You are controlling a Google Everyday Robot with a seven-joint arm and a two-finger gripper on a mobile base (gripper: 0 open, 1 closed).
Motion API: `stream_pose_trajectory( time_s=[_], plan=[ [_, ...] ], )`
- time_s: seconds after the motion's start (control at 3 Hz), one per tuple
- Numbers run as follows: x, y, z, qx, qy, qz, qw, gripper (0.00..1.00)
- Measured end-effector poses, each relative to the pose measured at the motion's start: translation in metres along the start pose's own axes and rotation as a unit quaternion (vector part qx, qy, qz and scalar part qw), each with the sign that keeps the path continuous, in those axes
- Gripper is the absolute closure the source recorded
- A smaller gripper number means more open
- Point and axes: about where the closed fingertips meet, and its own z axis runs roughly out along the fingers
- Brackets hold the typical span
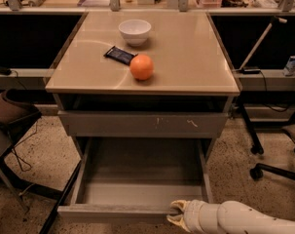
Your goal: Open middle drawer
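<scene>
The middle drawer (pixel 118 212) is pulled far out of the cabinet. Its plain grey front sits low at the bottom of the camera view and its empty grey inside (pixel 142 177) shows. My gripper (pixel 175 214) is at the right end of that front, touching its top edge, and my white arm (pixel 244 219) comes in from the lower right. Above the open drawer is the wider grey front with white scratch marks (pixel 156 124), which is closed. No narrower third front shows.
On the tan cabinet top (pixel 195 57) stand a white bowl (pixel 135 31), a dark snack packet (pixel 119 55) and an orange (pixel 141 67). A brown chair (pixel 8 113) stands at the left. Office chair legs (pixel 264 167) stand at the right. The floor is speckled.
</scene>
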Motion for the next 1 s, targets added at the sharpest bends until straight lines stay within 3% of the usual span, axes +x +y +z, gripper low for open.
stream_pose_trajectory(
  time_s=[0.67, 1.0],
  plan=[
    [0.0000, 0.0000, 0.0000, 0.000, 0.000, 0.000, 1.0000, 0.12],
    [0.0000, 0.0000, 0.0000, 0.000, 0.000, 0.000, 1.0000, 0.00]
  ],
)
